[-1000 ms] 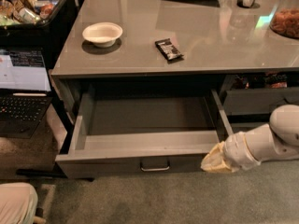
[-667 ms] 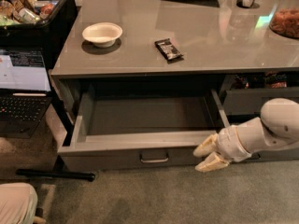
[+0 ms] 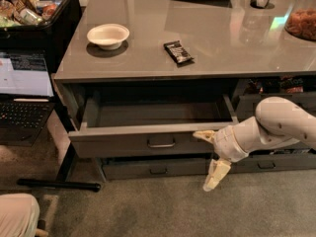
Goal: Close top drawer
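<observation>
The top drawer (image 3: 123, 141) is a wide grey drawer under the grey counter (image 3: 207, 28), pulled part way out, with a small metal bar pull (image 3: 161, 143) at centre. Its inside looks empty. My gripper (image 3: 210, 154) is at the right end of the drawer front, on a white arm (image 3: 276, 125) coming in from the right. It is open: one cream finger (image 3: 203, 135) rests against the upper edge of the drawer front, and the other finger (image 3: 216, 174) points down toward the floor.
A lower grey drawer (image 3: 153, 168) sits shut beneath. Narrower drawers (image 3: 276, 100) are to the right. A white bowl (image 3: 107, 35), a dark snack bar (image 3: 178, 52) and a snack jar (image 3: 302, 21) are on the counter. An open laptop (image 3: 24, 90) and a black stand foot (image 3: 59, 184) are at left.
The drawer has slid inward and sticks out less than before. My gripper has moved left and inward with the drawer front, and its fingers have spread wider.
</observation>
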